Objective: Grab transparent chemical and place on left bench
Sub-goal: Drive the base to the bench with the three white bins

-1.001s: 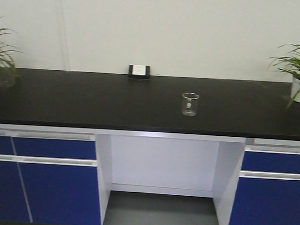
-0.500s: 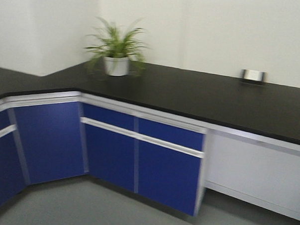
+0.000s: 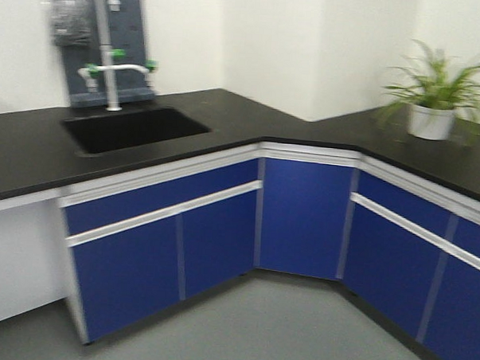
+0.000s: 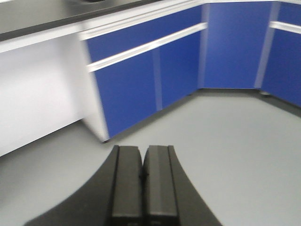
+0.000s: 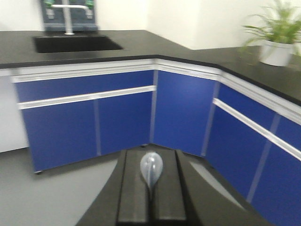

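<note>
Your view sits further left than before, sink [image 3: 131, 129] upper left. Right pincer [image 5: 150, 200] is clamped on the clear pipette [image 5: 151, 168], bottom centre; likely light, squashable, so hold its stem gently. Left pincer [image 4: 143, 181]: pressed together, empty.

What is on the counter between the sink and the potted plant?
Nothing: bare black countertop runs from sink to potted plant, bending round the wall corner; the front view shows it.

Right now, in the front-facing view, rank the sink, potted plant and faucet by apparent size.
1-2. sink and potted plant: roughly alike; the sink is wider, the plant taller, so unranked.
3. faucet: smallest, a thin blurred pipe.
</note>
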Controlling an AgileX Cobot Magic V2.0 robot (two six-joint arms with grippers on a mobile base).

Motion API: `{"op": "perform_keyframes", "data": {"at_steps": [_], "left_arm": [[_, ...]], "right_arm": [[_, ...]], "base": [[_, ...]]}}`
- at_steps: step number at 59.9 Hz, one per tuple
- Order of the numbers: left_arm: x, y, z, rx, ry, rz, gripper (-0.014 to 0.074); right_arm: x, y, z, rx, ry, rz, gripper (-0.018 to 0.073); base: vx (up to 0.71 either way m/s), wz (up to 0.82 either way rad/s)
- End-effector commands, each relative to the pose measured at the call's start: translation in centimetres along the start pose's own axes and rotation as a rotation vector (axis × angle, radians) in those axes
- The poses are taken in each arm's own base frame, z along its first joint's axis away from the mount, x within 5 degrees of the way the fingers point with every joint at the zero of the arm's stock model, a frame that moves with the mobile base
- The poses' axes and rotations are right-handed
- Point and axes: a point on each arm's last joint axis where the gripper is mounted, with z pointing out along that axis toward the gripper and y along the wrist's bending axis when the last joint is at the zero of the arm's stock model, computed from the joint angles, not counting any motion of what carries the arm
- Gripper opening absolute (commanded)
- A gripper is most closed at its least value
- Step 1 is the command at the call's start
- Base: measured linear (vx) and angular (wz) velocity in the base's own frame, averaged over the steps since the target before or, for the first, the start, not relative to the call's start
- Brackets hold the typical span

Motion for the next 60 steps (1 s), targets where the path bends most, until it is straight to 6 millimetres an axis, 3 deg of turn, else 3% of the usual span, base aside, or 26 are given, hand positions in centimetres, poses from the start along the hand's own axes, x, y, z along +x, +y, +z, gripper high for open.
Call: {"op": "perform_keyframes", "data": {"at_steps": [1, 40, 60], "left_arm": [[-0.28, 0.01, -0.13, -0.002, -0.081, -0.009, -0.0003], [-0.28, 0.01, -0.13, -0.002, -0.081, -0.009, -0.0003], [-0.28, 0.01, -0.13, -0.002, -0.081, -0.009, -0.0003]], "right_arm": [[-1.59, -0.26, -0.23, 0.024, -0.103, -0.005, -0.0003], [-1.59, -0.26, -0.23, 0.024, -0.103, -0.004, -0.0003], [-1.59, -0.24, -0.23, 0.021, -0.103, -0.004, -0.0003]], "base": [[-0.01, 0.8], [0.1, 0.73], [0.27, 0.47]]}}
